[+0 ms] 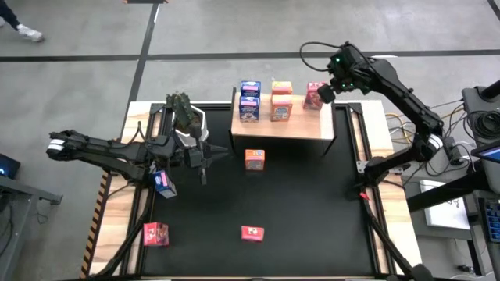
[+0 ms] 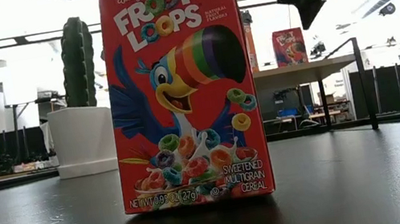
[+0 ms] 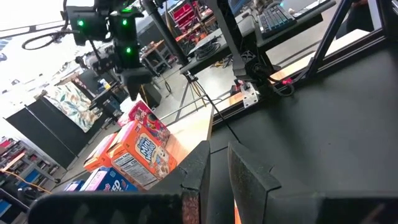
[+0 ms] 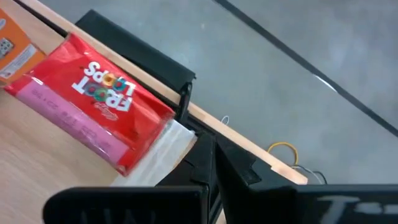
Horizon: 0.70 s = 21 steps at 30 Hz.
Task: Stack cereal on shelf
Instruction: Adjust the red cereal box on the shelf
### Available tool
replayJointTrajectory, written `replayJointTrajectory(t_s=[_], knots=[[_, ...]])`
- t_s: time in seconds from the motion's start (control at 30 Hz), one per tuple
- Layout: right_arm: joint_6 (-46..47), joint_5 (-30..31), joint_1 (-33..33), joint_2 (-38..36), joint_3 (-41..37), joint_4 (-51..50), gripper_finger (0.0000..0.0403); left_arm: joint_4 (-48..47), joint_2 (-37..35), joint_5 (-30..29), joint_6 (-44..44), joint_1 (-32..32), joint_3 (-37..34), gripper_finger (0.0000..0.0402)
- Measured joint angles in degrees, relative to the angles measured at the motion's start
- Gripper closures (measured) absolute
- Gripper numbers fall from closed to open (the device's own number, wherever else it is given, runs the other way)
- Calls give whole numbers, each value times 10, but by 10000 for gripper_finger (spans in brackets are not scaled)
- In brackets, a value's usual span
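The wooden shelf (image 1: 301,126) stands at the mat's far side. On it stand blue boxes (image 1: 250,100), orange boxes (image 1: 281,101) and a red box (image 1: 313,95); the red box also shows in the right wrist view (image 4: 93,109). My right gripper (image 1: 326,94), seen up close in its wrist view (image 4: 214,165), is shut and empty, just right of the red box and above the shelf's far right corner. My left gripper (image 1: 212,156) is slightly open and empty, high over the mat, pointing at an orange box (image 1: 255,159) that stands on the mat.
A blue box (image 1: 164,183) lies under my left arm. Two red boxes (image 1: 155,232) (image 1: 251,232) stand near the mat's front; one fills the low view (image 2: 180,91). A white pot with a cactus (image 1: 184,115) stands left of the shelf.
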Motion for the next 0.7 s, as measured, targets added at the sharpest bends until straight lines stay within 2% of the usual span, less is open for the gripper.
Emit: replayJointTrajectory(t_s=[0.27, 0.7], knots=[[-2, -34, 0, 27, 0, 9, 394, 0, 0, 0, 0, 0, 0, 361], [7, -44, 2, 27, 0, 10, 394, 0, 0, 0, 0, 0, 0, 361]])
